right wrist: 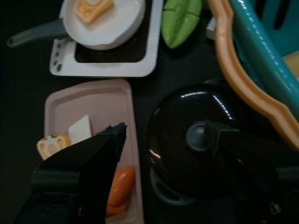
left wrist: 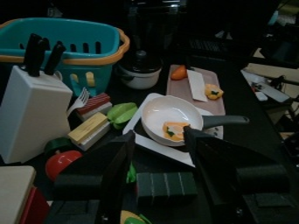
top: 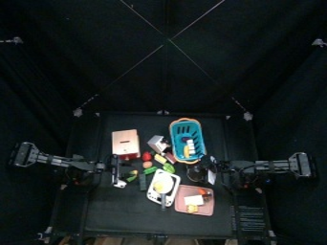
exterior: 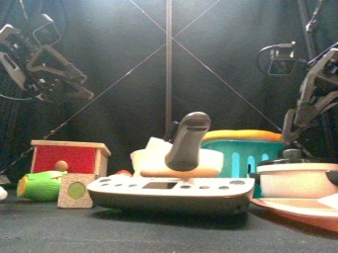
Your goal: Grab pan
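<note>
Pan [left wrist: 173, 119] sits on the toy stove [top: 161, 186] at table centre-front, handle [left wrist: 222, 121] pointing 3 o'clock in left wrist view; light, rigid, probably slick, so pinch the handle; left gripper [left wrist: 159, 147] open, right gripper [right wrist: 167, 144] open.

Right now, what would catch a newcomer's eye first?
The turquoise plastic basket at the table's back right stands out most. In front of it, the white frying pan with its dark handle sits on a white toy stove, holding a fried egg. Left of them stands a red-sided wooden box.
</note>
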